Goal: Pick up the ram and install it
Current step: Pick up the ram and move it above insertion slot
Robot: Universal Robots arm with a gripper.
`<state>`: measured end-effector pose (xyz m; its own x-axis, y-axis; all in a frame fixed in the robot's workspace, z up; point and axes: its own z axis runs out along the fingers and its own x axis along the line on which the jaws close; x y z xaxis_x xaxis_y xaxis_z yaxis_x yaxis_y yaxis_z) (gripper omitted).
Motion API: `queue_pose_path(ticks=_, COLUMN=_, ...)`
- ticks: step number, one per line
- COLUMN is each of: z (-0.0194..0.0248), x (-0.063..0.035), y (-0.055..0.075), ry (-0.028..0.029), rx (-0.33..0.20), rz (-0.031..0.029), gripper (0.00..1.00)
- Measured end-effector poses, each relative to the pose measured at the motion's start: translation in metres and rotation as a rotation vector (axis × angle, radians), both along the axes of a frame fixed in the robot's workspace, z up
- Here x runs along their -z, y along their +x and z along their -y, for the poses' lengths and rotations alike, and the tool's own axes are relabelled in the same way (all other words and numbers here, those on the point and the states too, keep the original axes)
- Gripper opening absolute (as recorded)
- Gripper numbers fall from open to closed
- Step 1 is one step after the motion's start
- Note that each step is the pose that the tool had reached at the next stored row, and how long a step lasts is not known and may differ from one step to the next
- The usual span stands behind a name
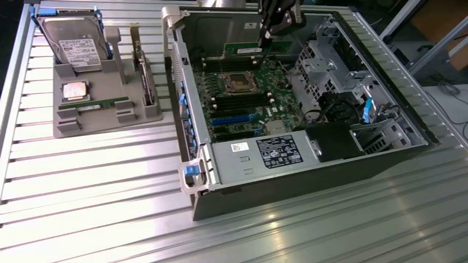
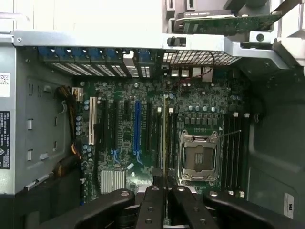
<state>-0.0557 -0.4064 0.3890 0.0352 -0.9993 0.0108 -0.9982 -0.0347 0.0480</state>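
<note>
Green and seen edge-on, the ram (image 2: 165,138) sits clamped in my gripper (image 2: 165,187), the jaws drawn narrow on its thin board. I hang above the open computer case (image 1: 292,186), with the stick over the motherboard (image 2: 124,143) just beside the CPU socket (image 2: 198,152) (whether it touches a slot I cannot tell). Its twin stick (image 1: 102,104) lies in the grey tray (image 1: 73,129) outside the case.

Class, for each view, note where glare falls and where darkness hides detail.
Exterior view: glare whitens the ribbed table near the grey holder; the near wall of the case looks dark. Wrist view: the area beyond the case rim is washed out white; the fingers holding the ram are near-black.
</note>
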Motion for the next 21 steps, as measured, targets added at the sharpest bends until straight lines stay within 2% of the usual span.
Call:
queue_pose_path(ticks=5, z=0.0, x=0.0004, y=0.02, ry=-0.0069, rx=0.009, rz=0.0001, gripper=0.13)
queue_pose_path(ticks=8, z=0.0, x=0.0006, y=0.04, ry=-0.0131, rx=0.015, rz=0.0001, gripper=0.13)
queue_pose_path(ticks=12, z=0.0, x=0.0006, y=0.059, ry=-0.016, rx=0.017, rz=0.0, gripper=0.13)
queue_pose_path(ticks=14, z=-0.0001, x=0.0006, y=0.065, ry=-0.0162, rx=0.017, rz=0.0, gripper=0.13)
queue_pose_path(ticks=21, z=0.0, x=0.0006, y=0.066, ry=-0.016, rx=0.018, rz=0.0, gripper=0.13)
